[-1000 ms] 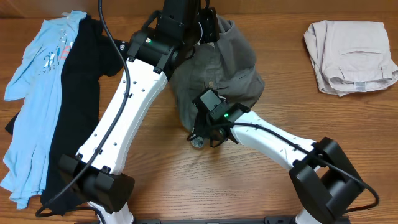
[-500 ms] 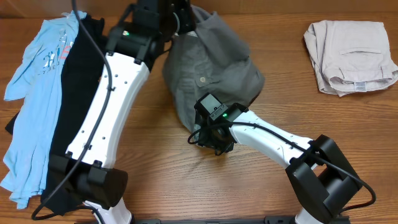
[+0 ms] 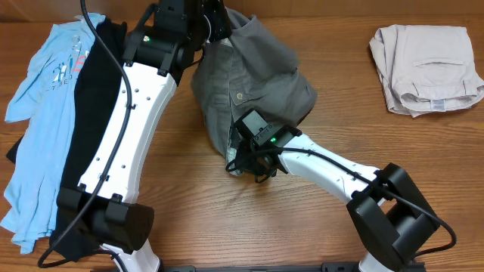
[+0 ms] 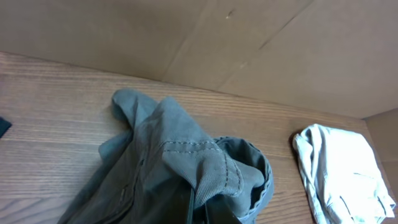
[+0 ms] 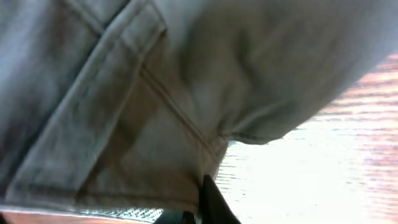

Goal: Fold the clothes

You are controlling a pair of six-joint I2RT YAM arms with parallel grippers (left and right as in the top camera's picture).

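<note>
The grey-olive shorts [image 3: 261, 72] lie bunched at the table's middle back, waist button [image 3: 240, 96] facing up. My left gripper [image 3: 214, 32] is shut on a fold of the shorts at their far left edge; the left wrist view shows the cloth [image 4: 186, 155] pinched between its fingers [image 4: 208, 211]. My right gripper [image 3: 243, 160] is shut on the shorts' near hem; in the right wrist view the hem [image 5: 143, 118] fills the frame above one dark finger [image 5: 211, 202]. A black T-shirt [image 3: 94, 98] and a light-blue shirt [image 3: 41, 113] lie flat at the left.
A folded beige garment [image 3: 426, 68] lies at the back right, also in the left wrist view [image 4: 342, 171]. A cardboard wall [image 4: 199, 37] stands behind the table. Bare wood [image 3: 227, 227] runs along the front.
My left gripper has drawn the shorts' far edge leftward, and the cloth has spread to the left. My right gripper has stayed at the near hem.
</note>
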